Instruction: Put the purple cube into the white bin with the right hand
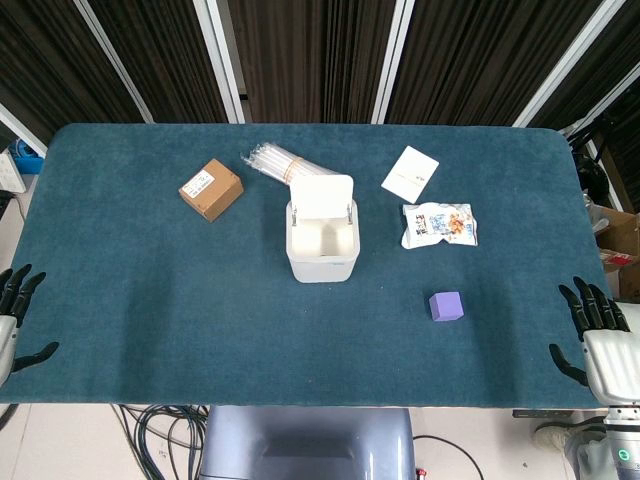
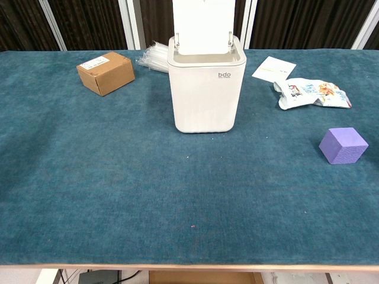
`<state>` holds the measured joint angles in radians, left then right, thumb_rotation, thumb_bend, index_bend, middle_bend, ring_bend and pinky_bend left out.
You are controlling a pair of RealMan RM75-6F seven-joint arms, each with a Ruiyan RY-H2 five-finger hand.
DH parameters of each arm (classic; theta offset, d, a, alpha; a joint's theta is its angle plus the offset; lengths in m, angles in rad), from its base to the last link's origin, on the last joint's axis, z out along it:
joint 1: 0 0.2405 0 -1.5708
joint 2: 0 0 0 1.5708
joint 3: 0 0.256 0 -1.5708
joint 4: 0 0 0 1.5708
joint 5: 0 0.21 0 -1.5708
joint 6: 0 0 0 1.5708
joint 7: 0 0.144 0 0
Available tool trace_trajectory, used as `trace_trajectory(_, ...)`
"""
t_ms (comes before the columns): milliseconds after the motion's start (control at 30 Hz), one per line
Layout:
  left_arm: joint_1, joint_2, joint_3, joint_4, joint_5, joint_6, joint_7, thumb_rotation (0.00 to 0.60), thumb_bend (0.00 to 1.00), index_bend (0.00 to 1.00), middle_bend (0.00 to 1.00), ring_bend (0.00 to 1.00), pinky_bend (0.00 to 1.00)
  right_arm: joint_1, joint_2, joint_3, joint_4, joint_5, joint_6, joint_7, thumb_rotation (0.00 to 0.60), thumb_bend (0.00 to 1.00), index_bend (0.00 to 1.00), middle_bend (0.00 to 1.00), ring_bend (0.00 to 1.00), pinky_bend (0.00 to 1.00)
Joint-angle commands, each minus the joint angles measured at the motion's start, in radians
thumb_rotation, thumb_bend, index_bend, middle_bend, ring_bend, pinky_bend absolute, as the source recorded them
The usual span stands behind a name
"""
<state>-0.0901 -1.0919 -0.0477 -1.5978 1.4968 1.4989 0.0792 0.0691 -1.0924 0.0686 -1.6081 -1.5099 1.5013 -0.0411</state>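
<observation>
A small purple cube [image 1: 446,305] [image 2: 343,145] lies on the blue table, right of centre and toward the front. The white bin [image 1: 322,240] [image 2: 206,89] stands in the middle with its lid tipped up and its inside showing empty. My right hand [image 1: 592,333] hangs at the table's right front edge, fingers spread, holding nothing, well to the right of the cube. At the left front edge my left hand [image 1: 17,320] is likewise spread and empty. Neither hand appears in the chest view.
A brown cardboard box [image 1: 211,189] [image 2: 106,72] sits at the back left. Clear plastic straws [image 1: 274,161] lie behind the bin. A white card [image 1: 410,172] and a snack packet [image 1: 440,224] [image 2: 312,93] lie beyond the cube.
</observation>
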Motion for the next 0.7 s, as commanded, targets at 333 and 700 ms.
trace_trajectory(333,0.001,-0.001,0.004,-0.003,0.007,0.002,0.011,0.600,0.04,0.15,0.11,0.00,0.00,0.001,0.001,-0.002,0.000,-0.001,-0.006,0.009,0.600,0.20,0.04,0.01,0.03,0.16)
trace_trajectory(700,0.000,-0.003,0.006,-0.005,0.007,-0.001,0.018,0.600,0.04,0.15,0.11,0.00,0.00,0.004,0.017,-0.010,-0.006,-0.010,-0.019,0.037,0.600,0.20,0.03,0.00,0.02,0.16)
